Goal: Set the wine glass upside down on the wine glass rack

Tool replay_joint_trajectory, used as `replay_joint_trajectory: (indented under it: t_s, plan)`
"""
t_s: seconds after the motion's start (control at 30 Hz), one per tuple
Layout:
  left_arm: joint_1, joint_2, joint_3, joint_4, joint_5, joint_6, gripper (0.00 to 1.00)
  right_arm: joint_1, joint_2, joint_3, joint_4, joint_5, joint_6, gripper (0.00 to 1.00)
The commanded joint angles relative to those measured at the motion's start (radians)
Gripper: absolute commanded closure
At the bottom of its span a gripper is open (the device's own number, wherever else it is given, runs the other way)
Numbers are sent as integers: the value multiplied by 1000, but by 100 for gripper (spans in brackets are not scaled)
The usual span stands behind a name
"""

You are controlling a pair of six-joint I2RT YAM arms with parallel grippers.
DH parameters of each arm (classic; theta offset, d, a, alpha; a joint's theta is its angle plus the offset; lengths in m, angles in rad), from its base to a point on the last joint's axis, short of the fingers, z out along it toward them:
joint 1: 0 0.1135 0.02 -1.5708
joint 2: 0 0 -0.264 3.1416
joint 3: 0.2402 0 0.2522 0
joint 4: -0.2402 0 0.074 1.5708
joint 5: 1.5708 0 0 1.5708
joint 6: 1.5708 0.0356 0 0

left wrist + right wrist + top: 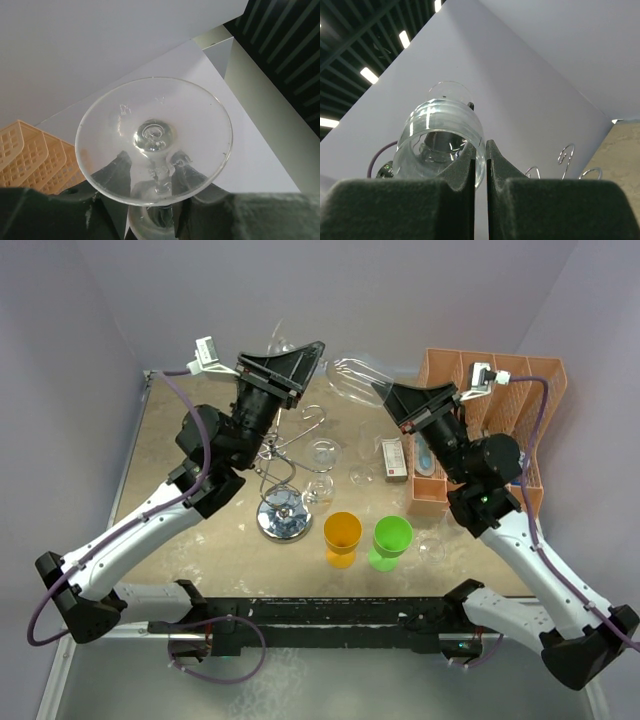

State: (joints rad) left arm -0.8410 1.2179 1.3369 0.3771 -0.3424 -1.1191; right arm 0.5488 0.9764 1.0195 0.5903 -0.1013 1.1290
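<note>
The clear wine glass (350, 375) hangs on its side in the air above the back of the table, between both grippers. My right gripper (378, 388) is shut on the rim of its bowl (435, 135), one finger inside and one outside. My left gripper (318, 348) is open, and its fingers (122, 167) stand either side of the thin stem just under the round foot (155, 115), with a small gap showing. The chrome wine glass rack (285, 480) stands below on its mirrored disc base (284, 516). Its curled arms (565, 155) show in the right wrist view.
More clear glasses (322, 455) stand right of the rack. An orange cup (342, 535) and a green cup (392, 538) stand at the front. A small box (395, 458) lies beside the orange mesh organiser (495, 390) at the back right.
</note>
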Motion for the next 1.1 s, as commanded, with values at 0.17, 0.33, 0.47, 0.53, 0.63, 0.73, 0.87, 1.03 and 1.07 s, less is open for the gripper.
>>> replay_joint_trajectory:
  t_s: [0.17, 0.33, 0.47, 0.53, 0.63, 0.73, 0.87, 1.03, 1.07]
  plan:
    - [-7, 5, 6, 60, 8, -17, 75, 2, 16, 28, 74, -18, 25, 94]
    - [-7, 4, -22, 98, 23, -23, 83, 2, 33, 26, 97, -47, 38, 93]
    - [-7, 1, -32, 127, 32, 19, 100, 2, 46, 21, 137, -81, 44, 90]
    - [-7, -3, -31, 131, 29, 61, 100, 2, 48, 20, 139, -96, 29, 86]
    - [-7, -8, -6, 93, 22, 145, 100, 2, 29, 4, 121, -119, -20, 74]
    - [-7, -12, 43, 20, 14, 249, 100, 2, -13, -20, 31, -82, -74, 64]
    - [-4, 11, 157, -118, 33, 399, 100, 2, -62, -12, -146, -3, -204, 52]
    - [1, 83, 344, -305, 6, 554, 100, 2, -118, -8, -309, 75, -366, 41]
    - [5, 100, 377, -334, 11, 585, 100, 2, -130, -10, -322, 82, -394, 39]
